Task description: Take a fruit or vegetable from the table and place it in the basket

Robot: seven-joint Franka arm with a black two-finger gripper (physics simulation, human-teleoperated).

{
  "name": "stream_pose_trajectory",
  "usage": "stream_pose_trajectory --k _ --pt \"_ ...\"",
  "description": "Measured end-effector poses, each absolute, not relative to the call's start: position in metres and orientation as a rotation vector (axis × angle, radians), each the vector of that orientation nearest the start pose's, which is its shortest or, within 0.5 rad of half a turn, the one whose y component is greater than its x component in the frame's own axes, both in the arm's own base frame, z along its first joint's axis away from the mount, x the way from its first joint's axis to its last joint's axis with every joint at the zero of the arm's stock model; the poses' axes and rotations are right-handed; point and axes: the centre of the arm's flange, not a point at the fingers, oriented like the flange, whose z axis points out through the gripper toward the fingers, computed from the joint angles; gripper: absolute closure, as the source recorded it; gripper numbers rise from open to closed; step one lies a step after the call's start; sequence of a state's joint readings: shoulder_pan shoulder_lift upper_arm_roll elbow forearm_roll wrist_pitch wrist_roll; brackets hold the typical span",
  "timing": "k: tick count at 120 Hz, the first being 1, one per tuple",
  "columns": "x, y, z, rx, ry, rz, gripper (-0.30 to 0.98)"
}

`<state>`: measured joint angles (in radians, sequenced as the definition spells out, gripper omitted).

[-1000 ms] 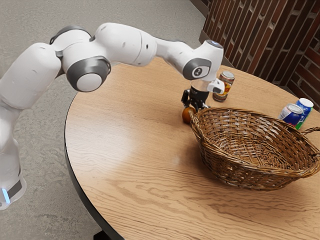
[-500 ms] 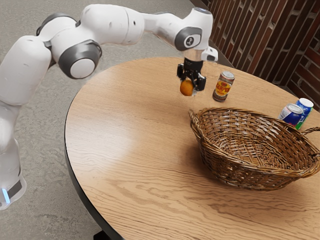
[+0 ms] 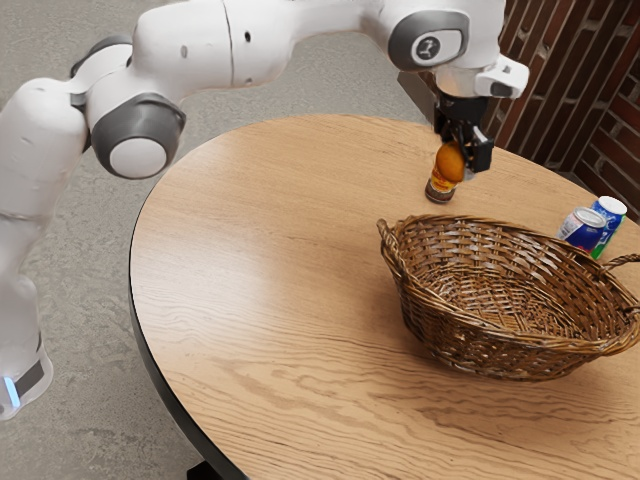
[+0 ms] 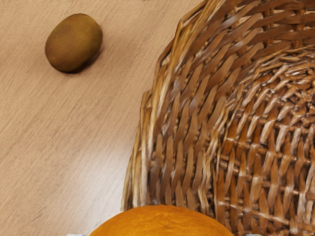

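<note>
Your end effector (image 3: 463,153), in the exterior view, is raised above the surface (image 3: 250,300), its two fingers closed about an orange (image 3: 450,163), which they pinch from opposite sides. The orange, your task's fruit, is held clear of the surface and outside the basket (image 3: 480,347); in the wrist view it lies nearest you, overlapping the basket's woven rim. The basket, of brown wicker, stands upright and open on the surface. Beside it, on bare wood, the wrist view gives you a brownish-green kiwi (image 4: 74,43). Behind the orange in the exterior view, note a labelled can (image 3: 440,189), upright, its upper part hidden. Toward that view's right, beyond the basket, stand a blue-and-white can (image 3: 581,229) and a blue-and-green can (image 3: 609,210), close together; whether they touch, you cannot tell. Farthest from you rises a brick wall (image 3: 585,65).
</note>
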<state>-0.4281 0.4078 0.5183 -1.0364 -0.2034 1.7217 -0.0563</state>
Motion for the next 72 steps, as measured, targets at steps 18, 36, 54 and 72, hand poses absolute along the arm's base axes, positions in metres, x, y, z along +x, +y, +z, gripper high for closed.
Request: stream_pose_trajectory --k 18,36,54,72 --pt "0.679 -0.121 0.666 -3.09 0.049 -0.541 0.33" --pt "0.699 -0.152 0.652 -3.081 0.133 -0.565 0.33" --pt "0.703 -0.164 0.647 -3.086 0.167 -0.568 0.19" --pt "0.701 -0.173 0.648 -3.097 0.193 -0.569 0.07"
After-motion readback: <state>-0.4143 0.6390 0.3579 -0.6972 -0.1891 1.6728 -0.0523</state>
